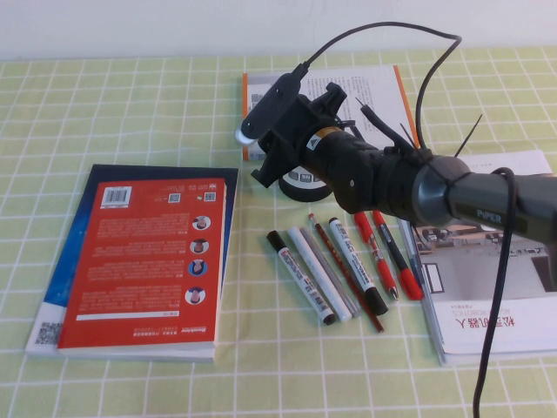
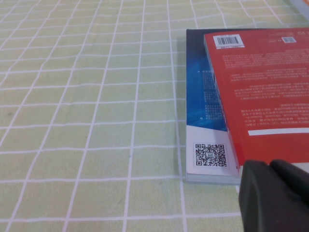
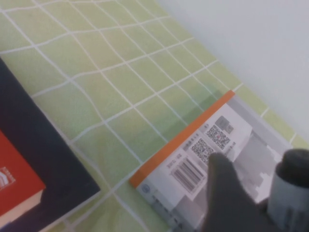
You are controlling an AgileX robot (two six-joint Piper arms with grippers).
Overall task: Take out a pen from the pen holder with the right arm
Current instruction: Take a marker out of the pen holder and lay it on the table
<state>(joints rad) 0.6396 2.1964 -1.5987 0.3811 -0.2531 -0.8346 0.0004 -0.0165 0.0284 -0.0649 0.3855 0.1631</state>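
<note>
Pen holder (image 1: 305, 181), a dark round pot with a pale label, stands near the middle of the table. It is mostly hidden under the right arm, so I cannot see the pens inside it. The right gripper (image 1: 274, 164) hangs right over the holder, at its left side, and whether it is open or closed on anything cannot be told from these views. A row of loose pens (image 1: 335, 266) lies on the checked cloth just in front of the holder. A red book (image 1: 148, 261) is off to the left, an orange-edged book (image 1: 370, 87) sits behind, and a closed book (image 1: 487, 296) is on the right. The left gripper (image 2: 271, 169) is parked low beside the corner of the red book, its jaws seemingly pressed together and holding nothing. I judge this to be the grasping step, with the arm at the holder and no pen visibly out yet. The next move calls for a firm pinch on a single pen. Then it needs a straight lift until the pen clears the rim, without tipping the holder or dragging it along.
</note>
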